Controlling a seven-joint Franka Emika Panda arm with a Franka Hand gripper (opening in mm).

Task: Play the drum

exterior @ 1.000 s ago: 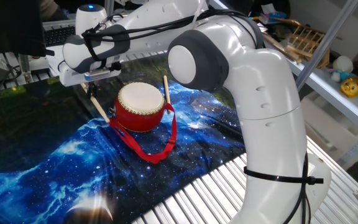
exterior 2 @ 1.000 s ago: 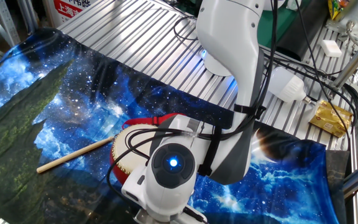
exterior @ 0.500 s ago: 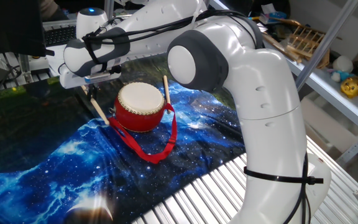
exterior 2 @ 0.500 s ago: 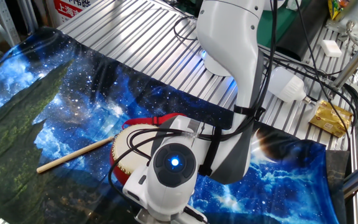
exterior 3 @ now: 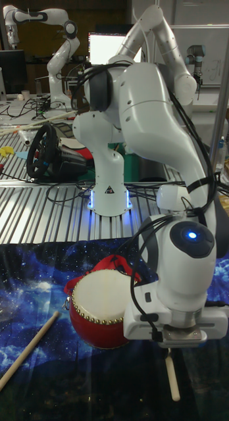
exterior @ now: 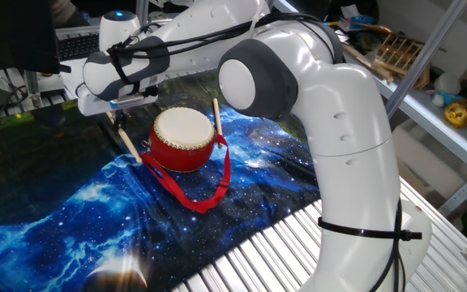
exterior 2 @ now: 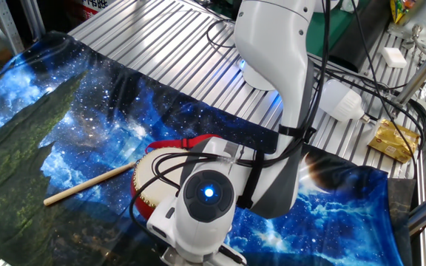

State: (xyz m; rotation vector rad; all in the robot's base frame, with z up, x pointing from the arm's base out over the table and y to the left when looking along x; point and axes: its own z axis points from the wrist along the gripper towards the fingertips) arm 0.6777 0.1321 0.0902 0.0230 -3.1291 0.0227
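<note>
The drum (exterior: 183,139) has a glossy red body and a cream skin top, and it stands upright on the starry blue cloth (exterior: 71,219). Its red ribbon strap (exterior: 211,191) trails toward the front. The gripper (exterior: 120,116) hangs just left of the drum, shut on a thin wooden stick (exterior: 130,143) that slants down beside the drum wall to the cloth. A second stick (exterior: 216,118) rests against the drum's right side. In the tall fixed view the gripper (exterior 3: 170,347) is right of the drum (exterior 3: 98,309) with the held stick (exterior 3: 172,376) below it. The wrist hides most of the drum (exterior 2: 148,183) in the other fixed view.
The cloth covers part of a ribbed metal table (exterior: 282,251). Shelving with clutter (exterior: 428,81) stands at the right, and a keyboard (exterior: 75,42) lies behind the arm. A white bulb-shaped object (exterior 2: 342,100) and a yellow packet (exterior 2: 394,140) lie near the robot base. A steering wheel (exterior 3: 45,151) sits at the back.
The gripper, with the stick in it, has held still. The drum and the other stick have not moved.
</note>
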